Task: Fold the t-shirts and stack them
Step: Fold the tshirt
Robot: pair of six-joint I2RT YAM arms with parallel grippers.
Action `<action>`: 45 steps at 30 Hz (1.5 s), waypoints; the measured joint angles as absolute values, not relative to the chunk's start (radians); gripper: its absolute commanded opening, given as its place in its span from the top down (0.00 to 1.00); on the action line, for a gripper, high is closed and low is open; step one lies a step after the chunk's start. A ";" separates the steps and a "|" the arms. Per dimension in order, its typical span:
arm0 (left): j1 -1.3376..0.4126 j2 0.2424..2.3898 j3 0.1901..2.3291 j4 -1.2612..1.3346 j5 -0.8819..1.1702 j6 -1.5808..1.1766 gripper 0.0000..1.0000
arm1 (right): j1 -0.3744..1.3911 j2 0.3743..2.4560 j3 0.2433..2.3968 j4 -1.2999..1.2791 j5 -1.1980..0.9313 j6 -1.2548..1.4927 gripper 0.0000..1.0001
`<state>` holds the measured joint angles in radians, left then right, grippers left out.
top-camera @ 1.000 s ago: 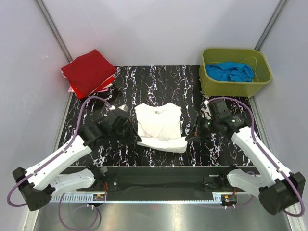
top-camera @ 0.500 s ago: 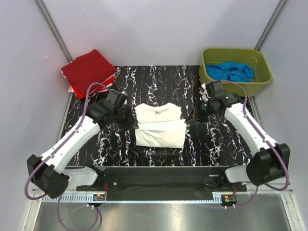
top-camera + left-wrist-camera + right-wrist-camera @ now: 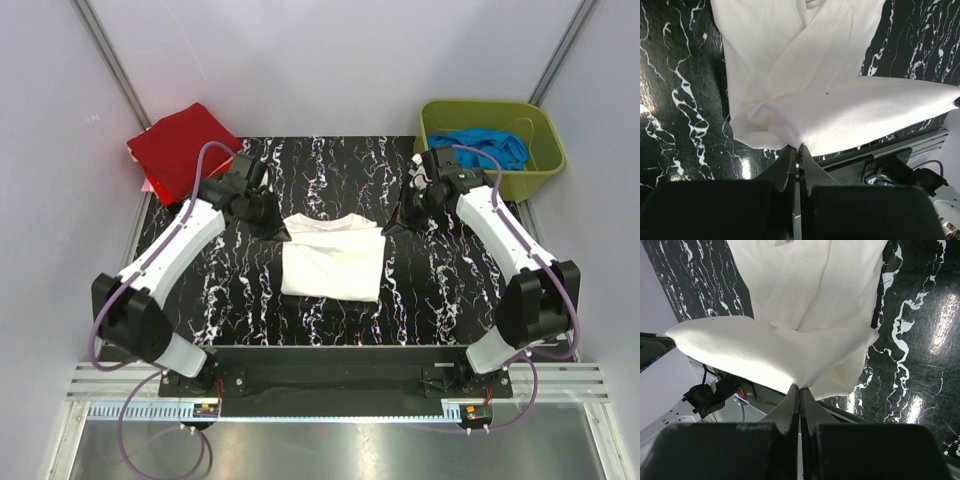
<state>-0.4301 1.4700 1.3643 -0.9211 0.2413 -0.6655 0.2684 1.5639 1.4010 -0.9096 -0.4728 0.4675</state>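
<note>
The white t-shirt [image 3: 330, 262] lies in the middle of the black marbled table [image 3: 330, 165], doubled over on itself. My left gripper [image 3: 283, 232] is shut on its far left corner and my right gripper [image 3: 386, 227] is shut on its far right corner. In the left wrist view the cloth [image 3: 810, 90] runs into the closed jaws of the left gripper [image 3: 798, 146]. In the right wrist view the shirt [image 3: 805, 305] is pinched the same way by the right gripper [image 3: 800, 386]. The lifted edge stretches between the two grippers. A folded red t-shirt [image 3: 182, 148] lies at the far left on a pink one [image 3: 148, 185].
A green bin [image 3: 432, 178] stands at the far right with blue cloth [image 3: 480, 148] in it. Grey walls close in the left, right and far sides. Both arms reach over the table on either side of the white shirt.
Both grippers have carried the shirt's near edge away from the arm bases to its far edge, folding it in half. The arms are now stretched farther out.
</note>
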 measured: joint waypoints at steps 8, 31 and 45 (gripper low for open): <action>-0.399 1.596 1.445 -0.929 0.280 -0.615 1.00 | 0.256 1.657 1.421 -0.902 -0.481 0.455 1.00; -0.210 2.371 2.213 -0.941 0.472 -0.537 0.52 | 0.188 2.397 2.165 -0.944 -0.435 0.564 0.32; -0.220 1.867 1.566 -0.770 0.444 -0.474 0.54 | 0.261 1.855 1.455 -0.717 -0.385 0.571 0.42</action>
